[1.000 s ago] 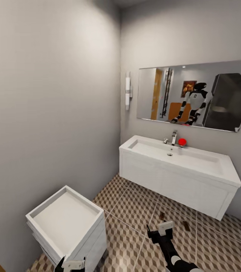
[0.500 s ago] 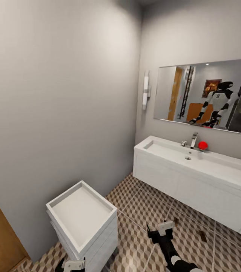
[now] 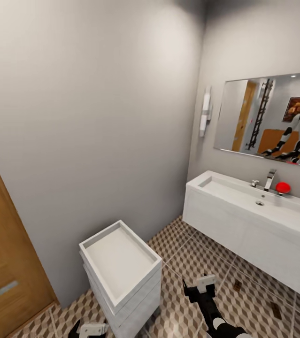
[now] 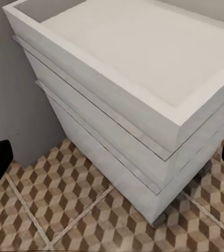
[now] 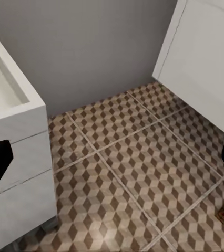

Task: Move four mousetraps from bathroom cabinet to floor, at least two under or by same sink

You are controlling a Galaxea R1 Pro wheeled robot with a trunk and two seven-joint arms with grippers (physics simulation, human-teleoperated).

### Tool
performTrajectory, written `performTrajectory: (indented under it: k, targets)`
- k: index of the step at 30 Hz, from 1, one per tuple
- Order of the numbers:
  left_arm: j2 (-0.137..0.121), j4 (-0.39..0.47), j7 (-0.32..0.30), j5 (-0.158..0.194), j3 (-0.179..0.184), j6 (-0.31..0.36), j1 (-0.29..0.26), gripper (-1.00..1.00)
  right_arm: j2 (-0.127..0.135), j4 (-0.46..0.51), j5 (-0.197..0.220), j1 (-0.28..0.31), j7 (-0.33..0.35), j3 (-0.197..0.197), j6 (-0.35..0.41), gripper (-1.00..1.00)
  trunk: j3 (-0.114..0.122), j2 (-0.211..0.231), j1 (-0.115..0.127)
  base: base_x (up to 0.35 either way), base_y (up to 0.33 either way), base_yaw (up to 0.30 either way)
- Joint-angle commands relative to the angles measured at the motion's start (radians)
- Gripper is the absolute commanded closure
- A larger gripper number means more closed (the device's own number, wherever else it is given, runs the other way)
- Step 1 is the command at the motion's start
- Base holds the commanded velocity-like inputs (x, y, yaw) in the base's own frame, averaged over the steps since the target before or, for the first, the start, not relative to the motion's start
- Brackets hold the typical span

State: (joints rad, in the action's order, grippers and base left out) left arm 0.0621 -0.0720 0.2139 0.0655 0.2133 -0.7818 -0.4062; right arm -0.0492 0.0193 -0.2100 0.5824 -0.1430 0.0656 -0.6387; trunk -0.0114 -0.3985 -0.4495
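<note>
1 mousetrap lies on cube-pattern floor tiles [image 3: 187,253], just in front of wall-hung sink [image 3: 243,211]; a 2nd [image 3: 275,310] sits nearby. Right gripper [image 3: 200,290] hangs low over tiles, left gripper [image 3: 89,330] beside white cabinet [image 3: 121,267]; both spread wide, empty. Wooden door [image 3: 4,263] at view's left. Likely step: heading off for remaining traps. Advice: keep arms tucked, clear cabinet, avoid rolling over placed traps.

White cabinet [image 3: 121,267], wall mirror [image 3: 272,117], red ball [image 3: 282,187], wooden door [image 3: 4,263].

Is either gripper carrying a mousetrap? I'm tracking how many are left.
No. In the head view the right gripper is open and empty, with two mousetraps lying on the bathroom floor.
</note>
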Motion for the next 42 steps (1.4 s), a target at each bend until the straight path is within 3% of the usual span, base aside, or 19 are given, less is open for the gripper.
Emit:
performTrajectory:
  k: [1, 30, 42]
  targets:
    - [0.001, -0.004, 0.002, 0.007, 0.008, -0.005, -0.002, -1.0, 0.0, -0.001, -0.006, 0.001, -0.01, 0.006, -0.001, -1.0, -0.002, -0.001, -0.001, 0.0, 0.0, 0.281]
    - [0.001, -0.004, 0.002, 0.007, 0.008, -0.005, 0.0, -1.0, -0.001, -0.001, -0.006, 0.001, -0.01, 0.006, -0.001, -1.0, -0.012, -0.001, -0.001, 0.0, 0.001, 0.281]
    - [0.001, -0.004, 0.002, 0.007, 0.008, -0.005, 0.0, -1.0, -0.001, -0.001, -0.006, 0.001, -0.01, 0.006, -0.001, -1.0, -0.016, -0.001, -0.001, 0.0, 0.209, 0.281]
